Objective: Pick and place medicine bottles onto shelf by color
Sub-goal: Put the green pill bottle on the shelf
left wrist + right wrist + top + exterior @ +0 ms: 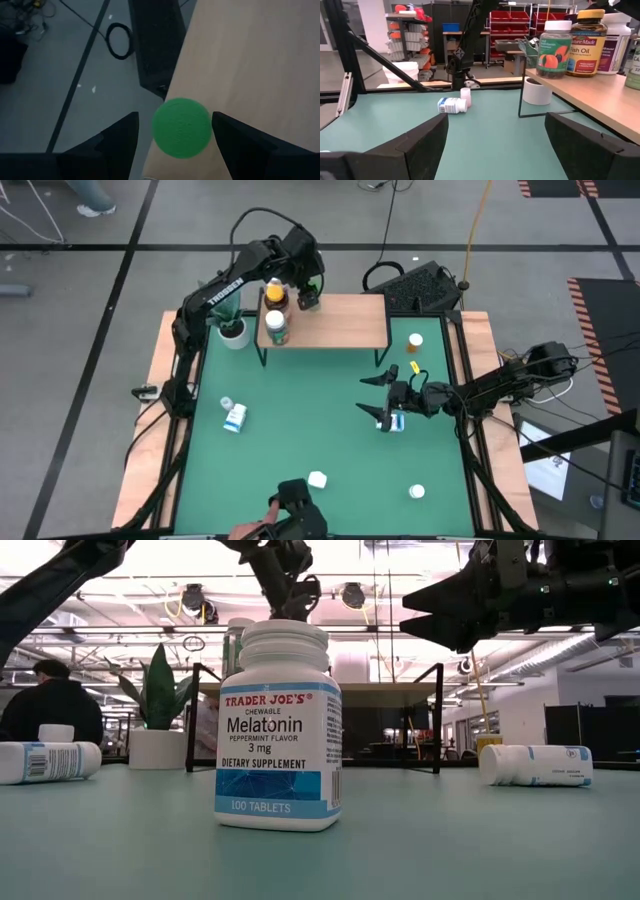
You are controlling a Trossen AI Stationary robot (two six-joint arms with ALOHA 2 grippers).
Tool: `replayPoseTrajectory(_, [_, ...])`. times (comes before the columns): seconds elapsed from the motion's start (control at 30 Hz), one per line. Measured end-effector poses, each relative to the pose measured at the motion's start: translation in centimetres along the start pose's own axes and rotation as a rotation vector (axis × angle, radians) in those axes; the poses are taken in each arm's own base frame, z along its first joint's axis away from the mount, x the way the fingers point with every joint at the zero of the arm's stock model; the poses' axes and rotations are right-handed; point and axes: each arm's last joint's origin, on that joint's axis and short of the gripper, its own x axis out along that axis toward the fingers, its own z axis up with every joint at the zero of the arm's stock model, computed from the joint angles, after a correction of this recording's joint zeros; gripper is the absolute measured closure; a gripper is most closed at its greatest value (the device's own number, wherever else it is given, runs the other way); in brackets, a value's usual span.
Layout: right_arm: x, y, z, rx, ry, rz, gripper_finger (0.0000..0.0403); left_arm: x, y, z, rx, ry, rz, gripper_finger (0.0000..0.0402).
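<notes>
Green-capped bottle point(181, 128): upright near the shelf's point(340, 320) back left edge, upper centre of the high view. You see the left gripper point(309, 292) directly above it, fingers spread either side of the cap, not clamped. Bottle body hidden. Right gripper point(382, 405), centre right, hangs open over a lying white-and-blue bottle point(397, 422), holding nothing.

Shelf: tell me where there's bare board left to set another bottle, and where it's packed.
The shelf is bare from its middle to its right end. Its left end is crowded: the amber bottle, a white-capped bottle, and the left hand open around the green-capped bottle at the back edge.
</notes>
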Motion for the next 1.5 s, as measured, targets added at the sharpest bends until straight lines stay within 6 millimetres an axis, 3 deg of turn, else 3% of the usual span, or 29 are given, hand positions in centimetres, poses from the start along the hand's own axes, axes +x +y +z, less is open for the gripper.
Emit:
replayPoseTrajectory(0.23, [0.0,0.0,0.0,0.005,0.000,0.000,0.0078,0.0,-0.2,0.1,0.002,-0.016,-0.034,0.0146])
replayPoseTrajectory(0.47, [0.0,0.0,0.0,0.008,0.000,0.000,0.0078,0.0,0.3,0.2,-0.012,-0.001,0.086,0.0150])
replayPoseTrajectory(1.03, [0.0,0.0,0.0,0.012,0.000,0.000,0.0078,0.0,0.2,0.2,0.010,-0.008,0.053,0.0319])
replayPoseTrajectory(1.3, [0.0,0.0,0.0,0.022,0.001,-0.001,0.0078,1.3,0.0,-0.5,0.016,0.035,0.033,0.0388])
replayPoseTrajectory(1.5, [0.0,0.0,0.0,0.022,0.001,-0.002,0.0078,1.4,-0.1,-0.5,0.031,0.034,0.034,0.0386])
